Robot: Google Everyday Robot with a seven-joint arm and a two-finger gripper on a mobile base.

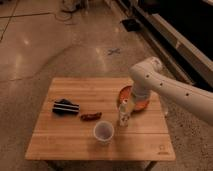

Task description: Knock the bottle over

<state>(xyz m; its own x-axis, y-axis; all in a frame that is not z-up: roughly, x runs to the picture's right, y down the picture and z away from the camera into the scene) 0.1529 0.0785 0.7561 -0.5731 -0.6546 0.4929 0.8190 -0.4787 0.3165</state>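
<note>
The bottle (pixel 123 113) is small, slim and pale with a white cap. It stands upright on the wooden table (pixel 75 145), right of centre. My white arm reaches in from the right and bends down over the orange bowl (pixel 141 105). The gripper (pixel 131 102) hangs at the arm's lower end, just right of the bottle's top and very close to it. I cannot tell whether it touches the bottle.
A wide white cup (pixel 103 132) stands in front and left of the bottle. A brown oblong item (pixel 91 116) lies left of the bottle, and a black object (pixel 66 107) lies further left. The table stands on a polished floor.
</note>
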